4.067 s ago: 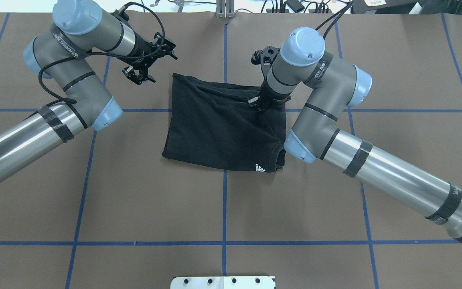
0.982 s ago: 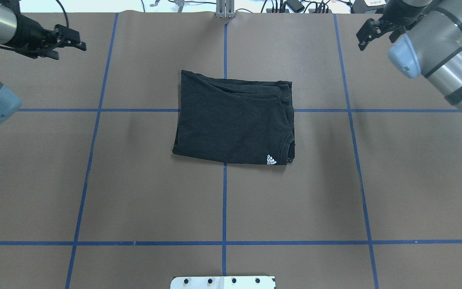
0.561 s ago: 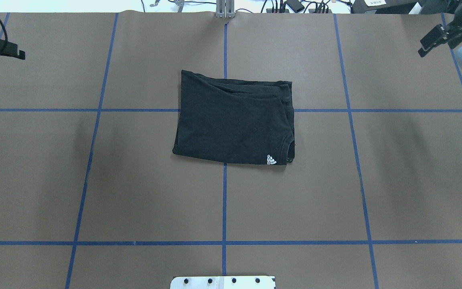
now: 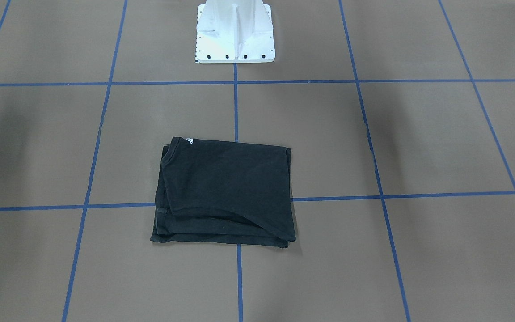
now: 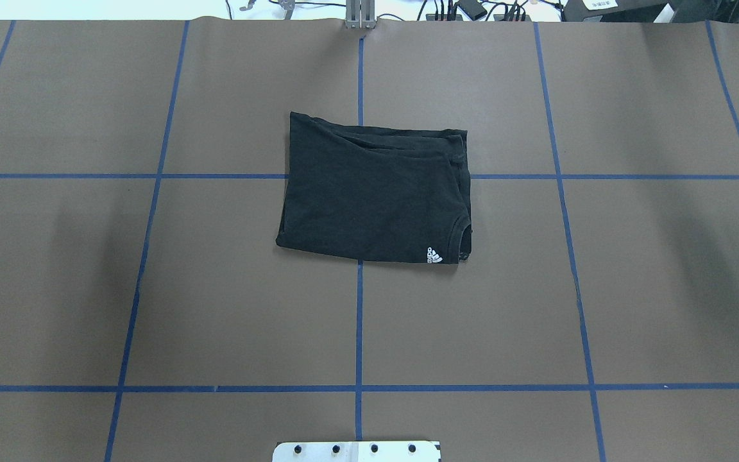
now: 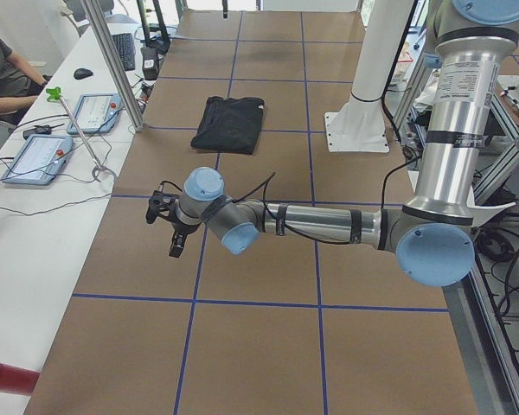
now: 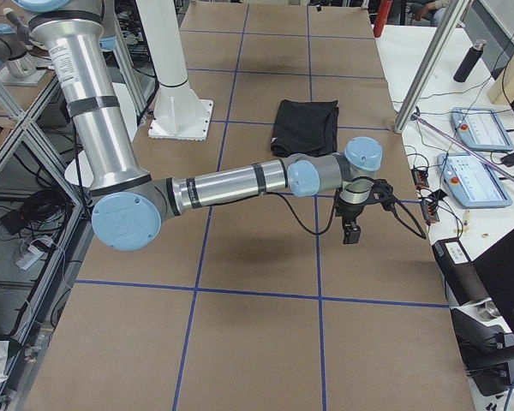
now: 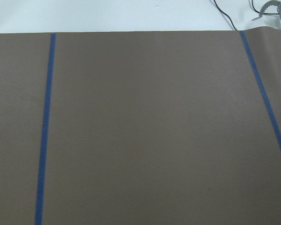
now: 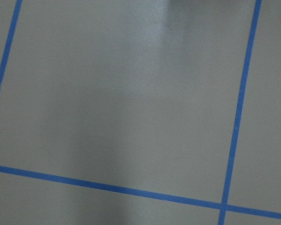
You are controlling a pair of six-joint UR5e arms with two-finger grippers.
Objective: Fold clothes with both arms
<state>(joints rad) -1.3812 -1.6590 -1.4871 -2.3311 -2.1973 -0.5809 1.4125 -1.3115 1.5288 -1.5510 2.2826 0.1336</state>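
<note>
Overhead exterior view showed the black T-shirt (image 5: 369,192) lying flat as a compact folded rectangle at the middle of the table (image 5: 151,289), across a crossing of the blue tape lines (image 5: 358,321), its layered edges stacked along the far side. I judged the folding done or nearly so. At its near corner on the robot's right sat a small white three-bar logo (image 5: 434,255), its lettering too small to read. The left arm (image 6: 329,226) and right arm (image 7: 231,181) hung over the table's ends, well apart from the shirt, probably to leave it undisturbed. The left gripper (image 6: 166,226) and right gripper (image 7: 353,224) held nothing; how far each was open I could not tell.
</note>
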